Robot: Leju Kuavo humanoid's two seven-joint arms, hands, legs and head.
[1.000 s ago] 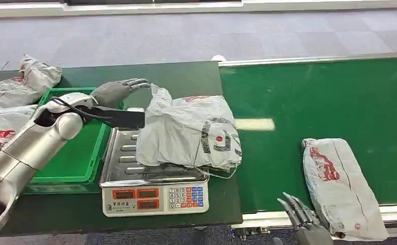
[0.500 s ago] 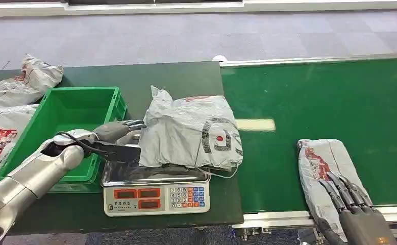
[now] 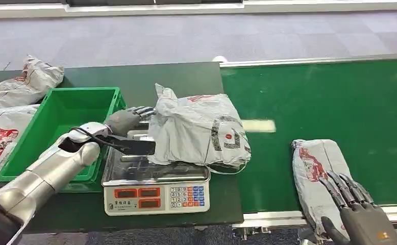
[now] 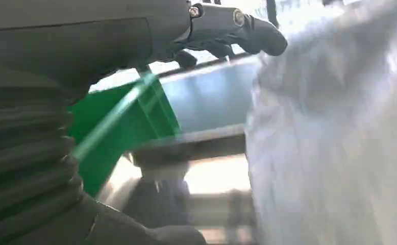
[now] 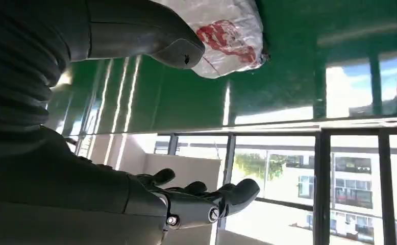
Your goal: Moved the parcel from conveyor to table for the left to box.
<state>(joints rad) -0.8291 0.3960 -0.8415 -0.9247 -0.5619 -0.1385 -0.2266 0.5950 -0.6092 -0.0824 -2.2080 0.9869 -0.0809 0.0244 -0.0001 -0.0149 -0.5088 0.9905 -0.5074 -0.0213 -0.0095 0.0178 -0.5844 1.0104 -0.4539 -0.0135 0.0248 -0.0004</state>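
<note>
Grey and dark-fingered, the left hand (image 3: 125, 120) reaches over the scale (image 3: 155, 178) with its fingers (image 3: 144, 110) extended against the side of the crumpled grey parcel (image 3: 199, 130) lying on the scale's steel tray; in the left wrist view the fingertips (image 4: 260, 35) sit at the bag's upper edge, and nothing is gripped, the fingers lying apart. That parcel rests mostly on the tray, its right part hanging over toward the conveyor (image 3: 334, 102). Just left of the hand stands a green crate (image 3: 58, 132) on the dark green desk (image 3: 176, 76), and further left more grey mailing bags (image 3: 25, 81) lie along the desk's edge.

On the other side, the right hand (image 3: 357, 217) hovers low at the near edge of the conveyor, fingers spread and straight, holding nothing. Its fingertips (image 3: 331, 184) overlap the middle of a second parcel (image 3: 316, 171), a white bag with red print that lies flat on the green belt; whether they touch it I cannot tell. The right wrist view shows this bag (image 5: 227, 33) beyond the thumb (image 5: 160, 43), with the palm empty. The scale's red displays and keypad face the robot at the desk's front.
</note>
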